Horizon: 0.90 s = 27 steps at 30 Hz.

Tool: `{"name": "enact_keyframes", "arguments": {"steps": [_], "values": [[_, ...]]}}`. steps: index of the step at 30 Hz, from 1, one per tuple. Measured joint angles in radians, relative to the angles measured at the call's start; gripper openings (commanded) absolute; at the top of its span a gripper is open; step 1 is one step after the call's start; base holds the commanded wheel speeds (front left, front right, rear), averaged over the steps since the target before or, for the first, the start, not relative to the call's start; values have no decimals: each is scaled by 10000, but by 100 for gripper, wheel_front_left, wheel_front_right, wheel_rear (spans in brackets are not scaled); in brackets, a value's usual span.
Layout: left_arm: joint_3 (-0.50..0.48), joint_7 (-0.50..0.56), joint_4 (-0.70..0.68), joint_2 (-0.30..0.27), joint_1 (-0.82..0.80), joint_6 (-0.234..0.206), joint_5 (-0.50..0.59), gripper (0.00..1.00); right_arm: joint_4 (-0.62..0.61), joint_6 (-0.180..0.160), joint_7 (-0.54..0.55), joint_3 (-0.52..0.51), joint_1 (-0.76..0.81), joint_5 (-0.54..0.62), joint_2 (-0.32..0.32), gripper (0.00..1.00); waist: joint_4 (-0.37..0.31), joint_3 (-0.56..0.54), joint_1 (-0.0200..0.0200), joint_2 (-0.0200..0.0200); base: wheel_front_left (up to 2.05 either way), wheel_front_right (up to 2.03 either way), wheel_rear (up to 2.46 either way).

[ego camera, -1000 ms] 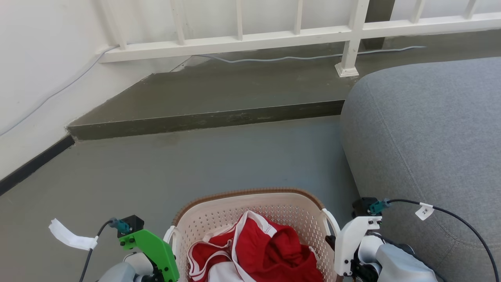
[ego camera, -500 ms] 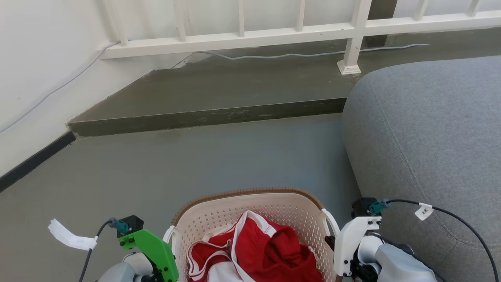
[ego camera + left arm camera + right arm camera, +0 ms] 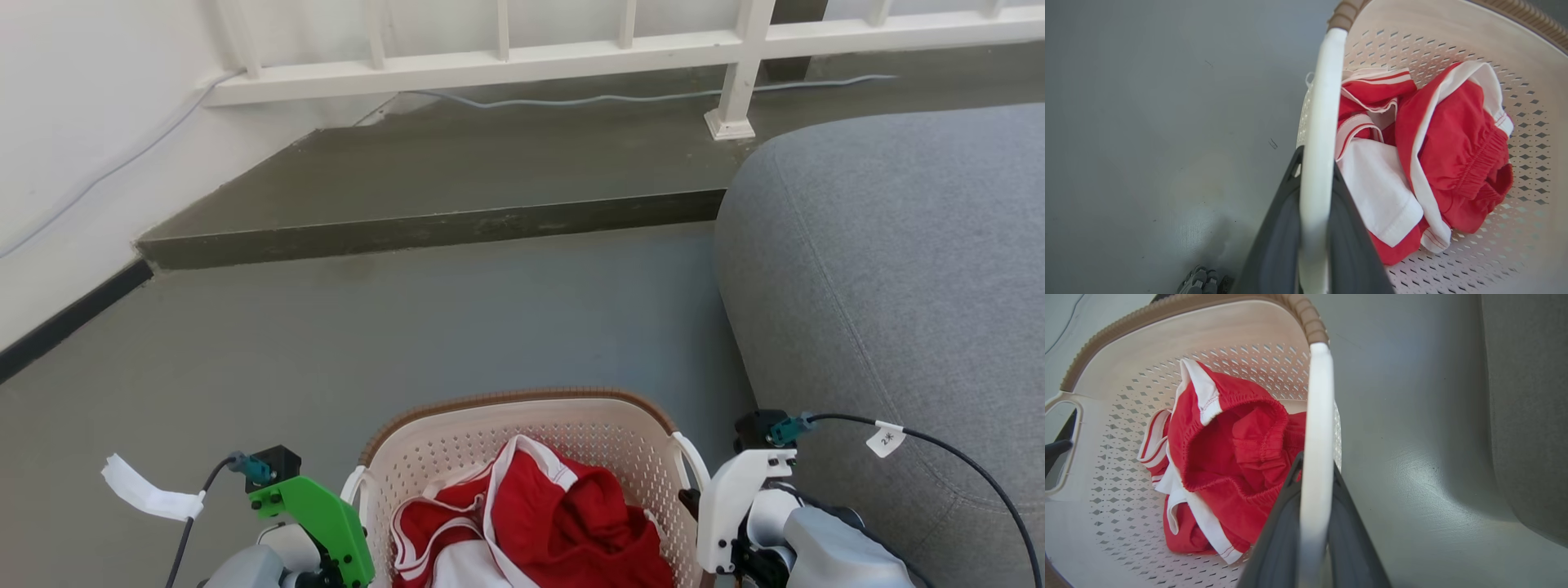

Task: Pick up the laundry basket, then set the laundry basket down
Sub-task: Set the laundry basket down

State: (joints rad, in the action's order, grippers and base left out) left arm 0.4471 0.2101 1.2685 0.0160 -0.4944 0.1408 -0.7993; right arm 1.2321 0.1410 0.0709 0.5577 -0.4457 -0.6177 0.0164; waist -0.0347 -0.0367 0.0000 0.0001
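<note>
The laundry basket, cream with perforated sides and a brown rim, sits at the bottom centre of the head view with red-and-white clothes inside. In the left wrist view my left gripper is shut on the basket's white side handle, one dark finger on each side of it. In the right wrist view my right gripper is shut the same way on the other white handle. The head view shows the green left wrist mount and the white right wrist mount flanking the basket. The clothes lie loosely bunched.
A large grey cushion or sofa stands close on the right of the basket. Ahead lies grey floor, then a raised step with a white railing and a cable. A white wall closes the left.
The whole head picture has shifted a little, with the step and railing sitting slightly higher. Basket and both grippers keep the same places in the picture, still on the handles.
</note>
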Motion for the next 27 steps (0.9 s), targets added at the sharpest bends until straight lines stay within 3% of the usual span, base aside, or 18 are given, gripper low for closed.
{"name": "enact_keyframes", "arguments": {"steps": [12, 27], "values": [[44, -278, -138, -12, -76, 0, 0, 0, 56, 0, -125, 2, -339, -15, -13, 0, -43, 702, 0, 0, 0, 0, 0], [40, -1166, -564, -104, -1550, -104, 136, 0, -257, -104, -982, -50, -1854, 19, -267, 0, -87, 2499, 0, 0, 0, 0, 0]]}}
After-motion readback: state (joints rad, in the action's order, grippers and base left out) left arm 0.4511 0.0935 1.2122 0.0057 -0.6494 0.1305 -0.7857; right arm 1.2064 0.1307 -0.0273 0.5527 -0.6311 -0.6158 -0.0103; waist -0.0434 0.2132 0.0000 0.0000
